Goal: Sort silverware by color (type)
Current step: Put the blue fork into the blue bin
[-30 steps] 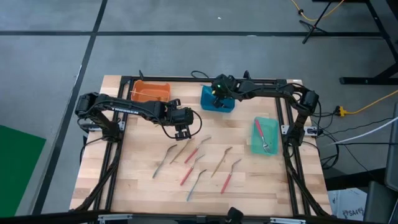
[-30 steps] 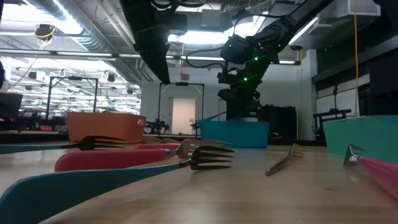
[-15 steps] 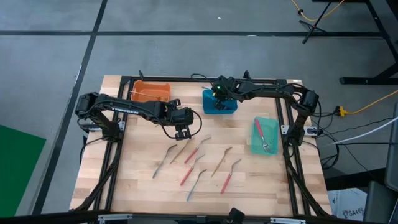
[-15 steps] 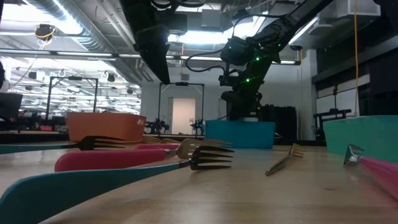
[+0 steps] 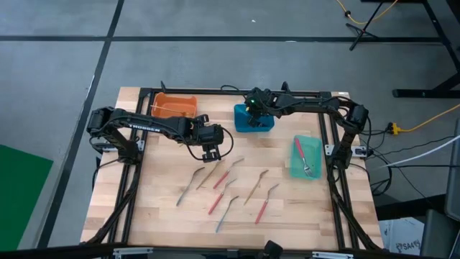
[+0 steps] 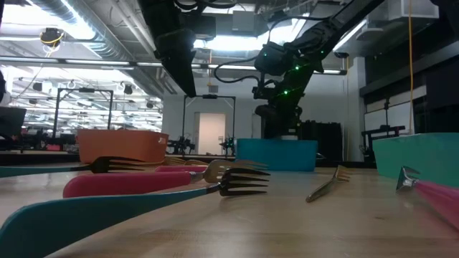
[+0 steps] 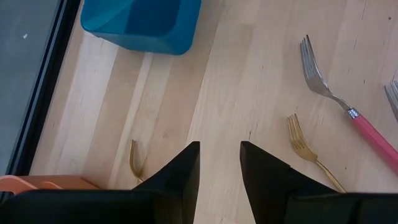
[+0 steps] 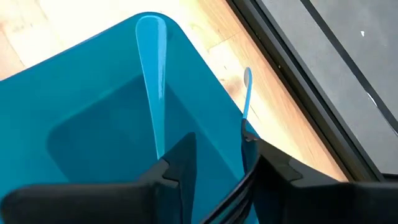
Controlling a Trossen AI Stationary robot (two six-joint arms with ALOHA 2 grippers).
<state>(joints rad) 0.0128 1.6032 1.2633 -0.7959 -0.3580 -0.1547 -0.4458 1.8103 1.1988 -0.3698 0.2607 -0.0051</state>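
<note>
Several slim forks, red, gold and bluish-grey, lie flat on the wooden table (image 5: 151,208) around its middle (image 5: 226,188). My left gripper (image 5: 210,152) hovers open and empty over the table, a gold fork (image 7: 309,154) and a red-handled fork (image 7: 339,106) just beyond it. My right gripper (image 8: 219,155) is open over the blue bin (image 5: 254,119), one finger above its inside, one by its rim. A light-blue utensil (image 8: 153,81) lies in the bin, leaning on its wall; a second one (image 8: 247,93) sticks up past the rim. I cannot tell whether the fingers touch them.
The orange bin (image 5: 175,106) stands at the far left, a gold utensil (image 7: 134,163) beside it. The green bin (image 5: 305,156) at the right holds a red-handled fork (image 5: 299,151). A black frame (image 5: 230,91) borders the table.
The blue bin has turned a little and slid slightly toward the table's right edge under my right gripper. A slim utensil that slanted over the bin's rim in the low view no longer shows there. My left arm has kept still.
</note>
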